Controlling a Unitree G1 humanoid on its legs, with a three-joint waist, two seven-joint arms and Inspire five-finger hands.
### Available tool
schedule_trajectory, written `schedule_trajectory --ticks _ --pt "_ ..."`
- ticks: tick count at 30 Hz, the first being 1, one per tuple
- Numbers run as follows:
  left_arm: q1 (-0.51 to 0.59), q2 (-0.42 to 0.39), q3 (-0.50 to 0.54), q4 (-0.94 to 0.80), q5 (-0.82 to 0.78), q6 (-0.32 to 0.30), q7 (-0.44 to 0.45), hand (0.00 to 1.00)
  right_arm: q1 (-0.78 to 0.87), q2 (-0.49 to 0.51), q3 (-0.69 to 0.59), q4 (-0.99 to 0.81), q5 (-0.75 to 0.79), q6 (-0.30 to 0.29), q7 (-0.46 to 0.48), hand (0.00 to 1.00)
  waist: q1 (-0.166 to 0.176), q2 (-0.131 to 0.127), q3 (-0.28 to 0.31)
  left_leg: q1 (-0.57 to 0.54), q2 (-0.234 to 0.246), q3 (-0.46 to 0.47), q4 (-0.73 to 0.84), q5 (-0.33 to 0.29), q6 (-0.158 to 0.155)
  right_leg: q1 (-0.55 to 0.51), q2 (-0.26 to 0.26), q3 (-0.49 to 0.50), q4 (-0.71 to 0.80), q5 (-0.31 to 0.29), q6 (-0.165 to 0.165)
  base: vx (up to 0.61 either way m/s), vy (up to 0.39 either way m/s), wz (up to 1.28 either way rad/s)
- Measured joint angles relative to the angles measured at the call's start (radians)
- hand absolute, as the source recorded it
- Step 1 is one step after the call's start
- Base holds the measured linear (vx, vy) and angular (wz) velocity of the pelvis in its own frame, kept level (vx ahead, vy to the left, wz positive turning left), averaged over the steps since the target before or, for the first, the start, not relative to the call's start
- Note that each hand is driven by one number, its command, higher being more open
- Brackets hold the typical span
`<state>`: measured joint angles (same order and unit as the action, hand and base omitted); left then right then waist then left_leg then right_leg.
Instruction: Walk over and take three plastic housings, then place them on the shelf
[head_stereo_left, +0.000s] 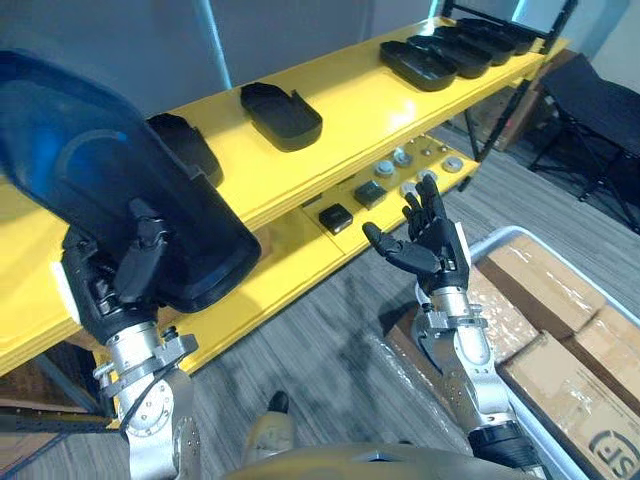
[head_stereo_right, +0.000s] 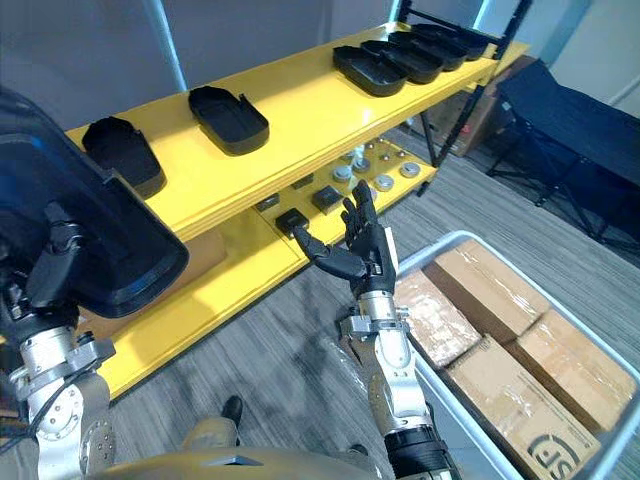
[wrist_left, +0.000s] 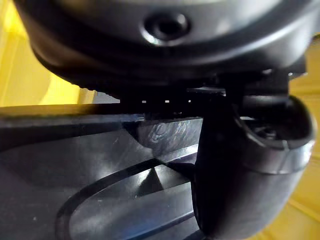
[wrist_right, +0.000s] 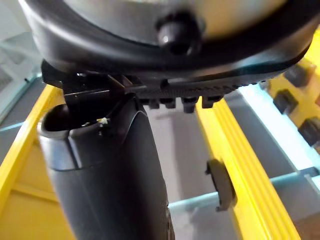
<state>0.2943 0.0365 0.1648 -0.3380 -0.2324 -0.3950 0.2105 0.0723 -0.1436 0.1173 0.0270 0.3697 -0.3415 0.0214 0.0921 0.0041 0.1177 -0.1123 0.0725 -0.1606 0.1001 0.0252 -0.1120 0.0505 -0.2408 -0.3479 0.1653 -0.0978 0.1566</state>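
My left hand (head_stereo_left: 120, 285) is raised at the left, shut on a large black plastic housing (head_stereo_left: 130, 190) held tilted above the yellow shelf's (head_stereo_left: 380, 105) near end. The left wrist view shows the thumb (wrist_left: 250, 165) pressed on that housing's glossy inner face (wrist_left: 100, 165). Two more black housings lie on the top board: one (head_stereo_left: 282, 115) in the middle, another (head_stereo_left: 192, 145) partly hidden behind the held one. My right hand (head_stereo_left: 430, 245) hovers open in front of the lower shelf, fingers straight, holding nothing.
Several black housings (head_stereo_left: 455, 45) stand in a row at the top board's far right. Small black and silver parts (head_stereo_left: 370, 190) lie on the lower board. A grey bin (head_stereo_left: 497, 238) with cardboard boxes (head_stereo_left: 560, 340) sits at the lower right. Black folding furniture (head_stereo_left: 590, 110) stands beyond.
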Motion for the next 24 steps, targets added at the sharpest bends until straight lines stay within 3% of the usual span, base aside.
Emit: schedule_trajectory --ticks 1,5,9,12,15,19,24 --pt "-0.024 0.016 -0.029 0.027 -0.006 -0.006 -0.02 0.0 0.019 0.003 -0.015 -0.001 0.001 -0.009 0.0 1.0 -0.019 -0.002 -0.001 -0.005 -0.025 -0.034 -0.002 0.014 0.004 -0.009 0.004 0.058 0.047 -0.048 -0.008 0.04 -0.056 1.05" --pt "-0.048 0.022 -0.111 0.031 0.0 -0.02 -0.055 0.0 0.04 0.025 -0.059 -0.003 0.001 -0.017 0.015 1.0 -0.023 -0.001 -0.001 -0.019 -0.034 -0.023 -0.006 0.038 0.003 -0.01 0.001 0.066 0.057 -0.053 -0.007 0.02 -0.015 0.41" --pt "-0.057 0.023 -0.138 0.031 0.009 -0.02 -0.028 0.0 0.03 0.022 -0.059 -0.013 0.012 -0.017 0.084 1.0 -0.028 0.006 0.0 0.0 -0.007 0.002 -0.003 0.04 0.0 0.009 0.026 0.08 0.032 -0.034 -0.012 -0.05 -0.035 -0.14" --pt "-0.057 0.022 -0.144 0.031 0.009 -0.019 -0.014 0.0 0.039 0.02 -0.06 -0.051 0.031 -0.018 0.11 1.0 -0.057 0.025 0.005 -0.006 0.015 0.026 -0.023 0.047 -0.003 0.012 0.044 0.072 0.024 -0.028 -0.018 -0.14 -0.037 0.06" --pt "-0.058 0.021 -0.165 0.031 0.01 -0.019 -0.016 0.0 0.074 0.002 -0.079 -0.093 0.039 -0.038 0.123 1.0 -0.089 0.054 0.013 -0.021 0.051 0.13 -0.04 0.065 0.018 0.01 0.041 0.029 0.03 -0.034 -0.025 -0.13 -0.02 0.42" --pt "-0.057 0.02 -0.168 0.03 0.011 -0.019 0.014 0.0 0.072 -0.017 -0.077 -0.093 0.037 -0.04 0.123 1.0 -0.082 0.087 0.036 -0.059 0.058 0.172 0.009 0.075 0.026 -0.04 0.02 0.029 0.117 -0.069 -0.026 -0.09 0.01 0.07" --pt "-0.054 0.02 -0.162 0.03 0.04 -0.019 0.053 0.0 0.062 -0.017 -0.078 -0.092 0.028 -0.044 0.081 1.0 -0.068 0.074 0.076 -0.088 0.034 0.184 0.092 0.048 0.033 -0.084 -0.034 0.037 0.242 -0.134 -0.015 -0.03 0.009 0.05"
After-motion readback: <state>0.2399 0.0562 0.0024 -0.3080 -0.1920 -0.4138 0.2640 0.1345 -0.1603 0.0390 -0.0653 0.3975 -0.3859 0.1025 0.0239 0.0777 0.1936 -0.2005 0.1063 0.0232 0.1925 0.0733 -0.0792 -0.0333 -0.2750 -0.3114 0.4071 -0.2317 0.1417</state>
